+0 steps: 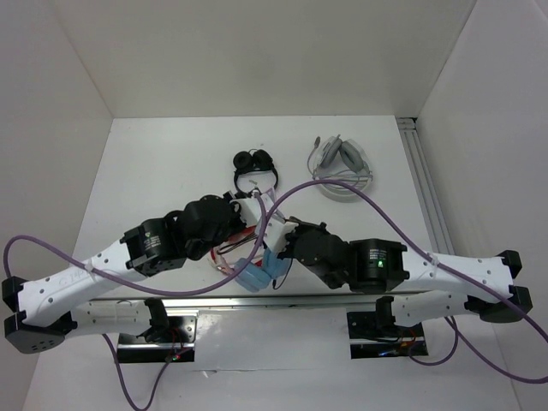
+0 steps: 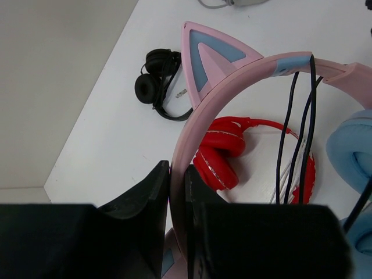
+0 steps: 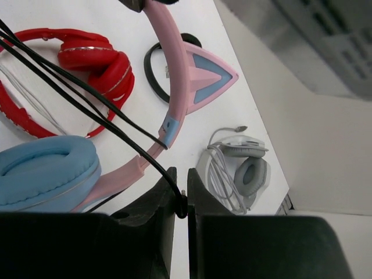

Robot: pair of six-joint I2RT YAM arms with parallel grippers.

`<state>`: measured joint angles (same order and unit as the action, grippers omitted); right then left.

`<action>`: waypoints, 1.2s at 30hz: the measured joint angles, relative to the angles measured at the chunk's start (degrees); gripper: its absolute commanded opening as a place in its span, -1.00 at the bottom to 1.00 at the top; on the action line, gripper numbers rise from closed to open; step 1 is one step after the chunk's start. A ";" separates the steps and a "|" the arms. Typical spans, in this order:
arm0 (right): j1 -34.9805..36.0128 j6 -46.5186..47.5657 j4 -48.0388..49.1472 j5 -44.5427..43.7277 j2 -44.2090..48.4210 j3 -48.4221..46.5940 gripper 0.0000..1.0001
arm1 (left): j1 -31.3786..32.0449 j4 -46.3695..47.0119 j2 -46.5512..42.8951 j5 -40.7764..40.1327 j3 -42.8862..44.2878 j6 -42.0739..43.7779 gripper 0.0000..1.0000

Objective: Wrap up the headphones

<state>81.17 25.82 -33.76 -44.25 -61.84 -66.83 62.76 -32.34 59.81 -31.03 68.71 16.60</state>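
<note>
The headphones are held above the table between my arms, their light blue ear cups low near the front. My left gripper is shut on the pink headband below a cat ear. It lies under the arm in the top view. The thin black cable crosses the headband in three strands. My right gripper is shut on the cable's plug end. The cable runs taut from it past a blue ear cup.
A red pair lies on the table under the held headphones. A black pair lies farther back at the middle. A grey-white pair with coiled cord lies at the back right. White walls enclose the table.
</note>
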 measured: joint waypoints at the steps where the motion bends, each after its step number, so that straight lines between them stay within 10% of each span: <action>1: 0.09 0.00 0.09 0.00 0.02 0.00 -0.95 | 0.00 -0.70 0.00 0.46 0.37 0.02 -1.00; 36: -0.79 -10.99 -5.55 -6.14 5.07 8.81 -0.52 | 0.52 -9.81 1.42 10.62 20.81 2.99 -1.00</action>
<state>80.38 14.83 -39.31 -50.39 -56.77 -58.02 63.29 -42.15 61.23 -20.40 89.52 19.59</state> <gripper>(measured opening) 0.237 0.263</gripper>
